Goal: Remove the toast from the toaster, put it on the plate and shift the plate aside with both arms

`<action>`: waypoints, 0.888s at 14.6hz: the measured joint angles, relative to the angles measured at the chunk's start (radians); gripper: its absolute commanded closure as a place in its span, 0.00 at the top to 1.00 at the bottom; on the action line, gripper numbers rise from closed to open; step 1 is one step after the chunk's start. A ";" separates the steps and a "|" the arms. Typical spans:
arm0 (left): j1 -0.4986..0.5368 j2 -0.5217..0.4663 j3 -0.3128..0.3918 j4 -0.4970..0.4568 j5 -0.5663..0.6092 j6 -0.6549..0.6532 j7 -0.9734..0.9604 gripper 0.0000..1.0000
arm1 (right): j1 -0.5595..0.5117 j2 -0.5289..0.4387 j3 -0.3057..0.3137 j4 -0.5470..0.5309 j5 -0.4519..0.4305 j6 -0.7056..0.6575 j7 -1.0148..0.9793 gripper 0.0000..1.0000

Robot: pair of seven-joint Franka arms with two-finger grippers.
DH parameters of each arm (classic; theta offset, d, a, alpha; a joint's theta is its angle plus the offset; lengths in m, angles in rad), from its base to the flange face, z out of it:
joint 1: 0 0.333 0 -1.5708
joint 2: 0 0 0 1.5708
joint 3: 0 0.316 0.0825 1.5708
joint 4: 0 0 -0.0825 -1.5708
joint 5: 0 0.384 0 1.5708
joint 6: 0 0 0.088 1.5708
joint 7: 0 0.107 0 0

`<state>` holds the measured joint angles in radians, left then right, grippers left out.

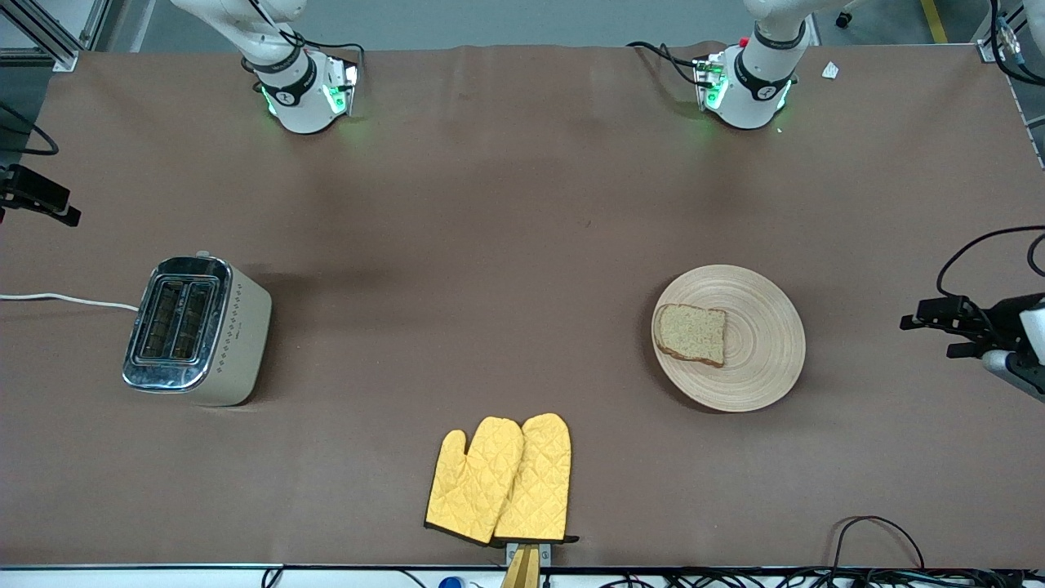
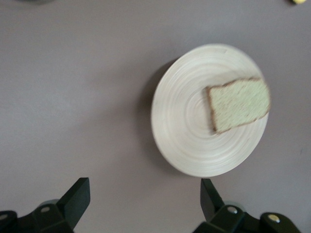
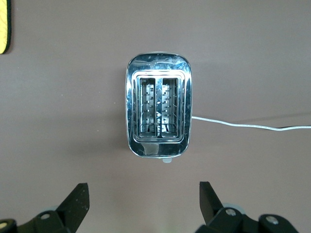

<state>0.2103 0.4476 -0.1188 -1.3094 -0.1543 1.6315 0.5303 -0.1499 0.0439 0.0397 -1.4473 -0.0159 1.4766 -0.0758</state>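
You see the left pincer (image 2: 143, 204) spread wide, empty, over the plate (image 1: 755, 359); right pincer (image 3: 143, 204) spread wide, empty, over the toaster (image 1: 196, 331). Toast (image 1: 692, 334) lies flat on the plate's toaster-side half, away from the worktop (image 1: 490, 204) edge at the left arm's end.

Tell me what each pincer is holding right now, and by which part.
Nothing. The left pincer hangs open above the plate with the toast; the right pincer hangs open above the toaster.
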 measured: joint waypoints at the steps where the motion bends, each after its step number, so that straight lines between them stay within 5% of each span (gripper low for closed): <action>1: -0.044 -0.041 -0.005 0.000 0.012 -0.029 -0.089 1.00 | 0.000 0.000 0.000 0.009 0.000 0.000 0.000 1.00; 6: -0.175 -0.168 -0.013 -0.005 0.106 -0.067 -0.401 1.00 | 0.000 0.000 0.000 0.020 0.000 -0.002 0.000 1.00; 13: -0.165 -0.289 -0.035 -0.063 0.168 -0.070 -0.499 1.00 | 0.000 0.000 0.003 0.021 0.000 -0.002 0.000 1.00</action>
<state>0.0452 0.1591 -0.1542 -1.3729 0.0132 1.5612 0.0313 -0.1503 0.0439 0.0425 -1.4263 -0.0159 1.4747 -0.0759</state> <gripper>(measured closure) 0.000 0.000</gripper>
